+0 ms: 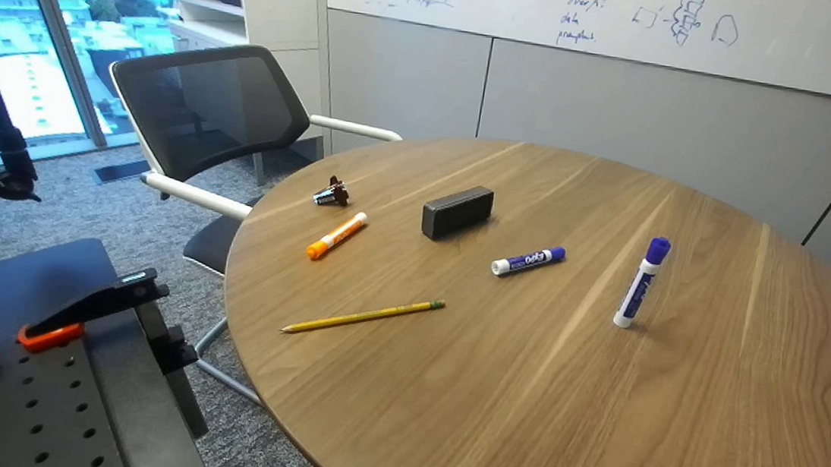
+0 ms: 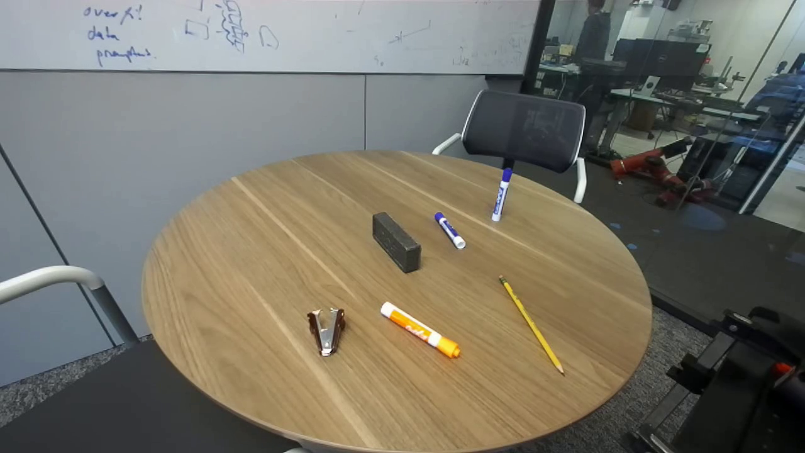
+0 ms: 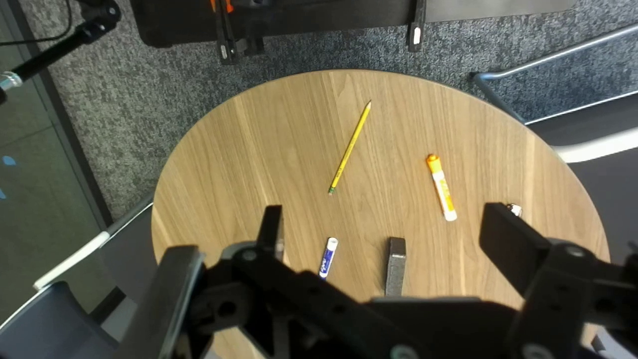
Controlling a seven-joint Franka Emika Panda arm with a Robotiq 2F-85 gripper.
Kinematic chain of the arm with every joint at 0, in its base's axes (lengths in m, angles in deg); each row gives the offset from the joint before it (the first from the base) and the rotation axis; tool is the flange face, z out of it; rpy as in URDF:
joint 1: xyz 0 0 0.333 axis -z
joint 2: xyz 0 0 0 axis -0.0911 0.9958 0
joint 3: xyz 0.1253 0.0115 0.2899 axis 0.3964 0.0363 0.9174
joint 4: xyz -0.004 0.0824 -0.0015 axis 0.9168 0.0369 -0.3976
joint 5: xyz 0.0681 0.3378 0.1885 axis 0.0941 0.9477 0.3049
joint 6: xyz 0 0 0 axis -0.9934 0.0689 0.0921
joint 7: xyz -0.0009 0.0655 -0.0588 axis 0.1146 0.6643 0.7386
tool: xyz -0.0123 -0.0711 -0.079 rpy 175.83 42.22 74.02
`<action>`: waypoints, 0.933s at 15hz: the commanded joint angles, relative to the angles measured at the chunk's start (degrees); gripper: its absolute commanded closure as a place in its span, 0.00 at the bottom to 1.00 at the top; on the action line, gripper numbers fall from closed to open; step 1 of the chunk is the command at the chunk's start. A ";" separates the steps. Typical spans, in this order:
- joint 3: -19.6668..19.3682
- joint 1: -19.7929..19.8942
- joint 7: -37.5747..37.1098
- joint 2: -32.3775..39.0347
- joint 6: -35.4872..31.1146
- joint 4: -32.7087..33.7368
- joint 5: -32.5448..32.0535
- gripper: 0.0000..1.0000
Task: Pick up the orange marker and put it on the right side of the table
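Note:
The orange marker lies flat on the round wood-grain table in both exterior views (image 1: 337, 236) (image 2: 422, 331), its whitish end toward the black eraser's side. It also shows in the wrist view (image 3: 442, 188), right of the middle. The table (image 1: 519, 426) also shows in an exterior view (image 2: 239, 251) and in the wrist view (image 3: 224, 164). My gripper (image 3: 382, 206) is wide open with nothing between its fingers, seen from high above the table. The marker appears nearer the right finger, apart from it. The gripper is out of sight in both exterior views.
On the table are a yellow pencil (image 1: 363, 317), a black eraser (image 1: 457, 212), a staple remover (image 2: 326, 331), a lying purple marker (image 1: 529, 261) and an upright one (image 1: 642, 282). Chairs (image 1: 214, 107) (image 2: 525, 129) stand at the edge. A dark perforated bench (image 1: 57, 390) stands alongside.

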 commanded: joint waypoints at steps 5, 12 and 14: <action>0.04 0.53 -6.60 28.82 -14.91 8.71 -7.52 0.00; -8.49 -5.86 -9.96 49.16 -27.45 17.18 -8.87 0.00; -10.69 -7.77 -9.33 54.30 -30.37 19.62 -6.90 0.00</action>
